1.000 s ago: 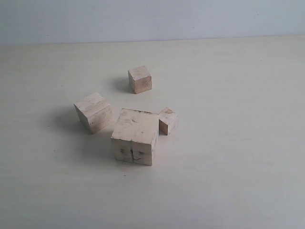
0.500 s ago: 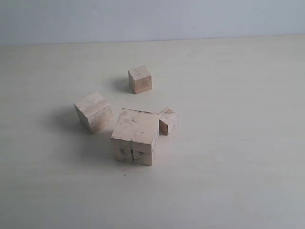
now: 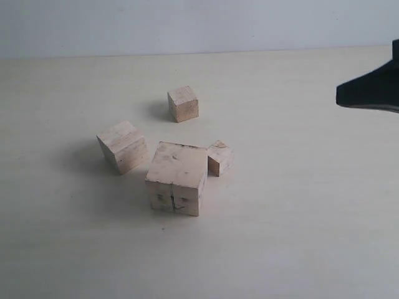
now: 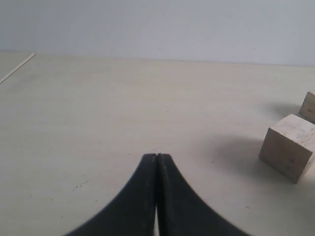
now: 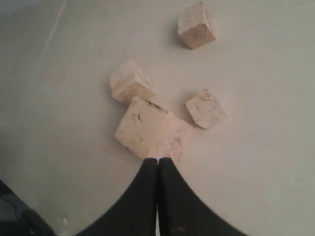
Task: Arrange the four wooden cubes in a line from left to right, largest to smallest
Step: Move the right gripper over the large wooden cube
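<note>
Exterior view: four wooden cubes sit in a loose cluster on a pale table point(image 3: 299, 237), not yet in a row.
Left gripper point(image 4: 156, 156): fingers pressed together with nothing between them, raised over bare table, well apart from the cubes.
Second-largest cube point(image 3: 123, 146): leftmost of the group, turned at an angle, apart from its neighbour.
Largest cube point(image 3: 177, 177): nearest the camera, mid-cluster, with dark marks and a crack line down its front face.
Third cube point(image 3: 183, 103): farther back, standing alone, clear on all sides.
Smallest cube point(image 3: 219, 157): just beside the largest cube's far right corner; touching or a hair apart, I cannot tell.
Right gripper point(image 5: 158, 160): fingers clenched on nothing, raised above the table at the right edge of the exterior view and well apart from the cluster there; its wrist view looks down on all four cubes.
Handling: likely light, rigid, dry wood with flat faces, so no give and little slip. Take each by two opposite side faces, fingers square to them. The largest probably needs the jaws near full spread. The smallest offers little face and may twist out if pinched off-centre.
Edges: only the far edge shows, where table meets the back wall point(image 3: 199, 25), well behind the cubes.
Open room: broad bare surface lies to the right and in front, enough for a row. The left end is held by the second-largest cube, where the largest belongs. The smallest crowds the largest's right side, leaving scant space for a finger there.
</note>
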Motion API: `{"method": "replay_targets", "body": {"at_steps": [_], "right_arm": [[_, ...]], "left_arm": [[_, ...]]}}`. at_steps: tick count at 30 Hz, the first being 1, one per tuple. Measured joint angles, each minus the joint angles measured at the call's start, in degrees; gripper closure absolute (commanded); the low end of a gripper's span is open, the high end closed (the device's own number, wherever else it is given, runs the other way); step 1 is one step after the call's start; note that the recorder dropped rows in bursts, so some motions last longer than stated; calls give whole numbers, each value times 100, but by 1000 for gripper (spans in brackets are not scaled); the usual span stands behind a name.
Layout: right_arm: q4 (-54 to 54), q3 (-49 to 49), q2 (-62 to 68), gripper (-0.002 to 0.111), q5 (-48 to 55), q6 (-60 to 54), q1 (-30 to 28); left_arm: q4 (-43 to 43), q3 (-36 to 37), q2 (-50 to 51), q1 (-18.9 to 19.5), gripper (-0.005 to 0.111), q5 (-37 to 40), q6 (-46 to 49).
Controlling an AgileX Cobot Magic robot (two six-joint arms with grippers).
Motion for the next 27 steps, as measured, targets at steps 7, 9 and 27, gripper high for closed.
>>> {"method": "replay_targets", "body": {"at_steps": [7, 9, 27], "right_arm": [[1437, -52, 673, 101, 286, -1473, 0], [1492, -151, 772, 93, 435, -1882, 19], [-826, -1992, 3214, 17, -1100, -3109, 3493]], "left_arm": [[0, 0, 0, 0, 107, 0, 0], [0, 0, 0, 0, 107, 0, 0], [0, 0, 0, 0, 107, 0, 0]]}}
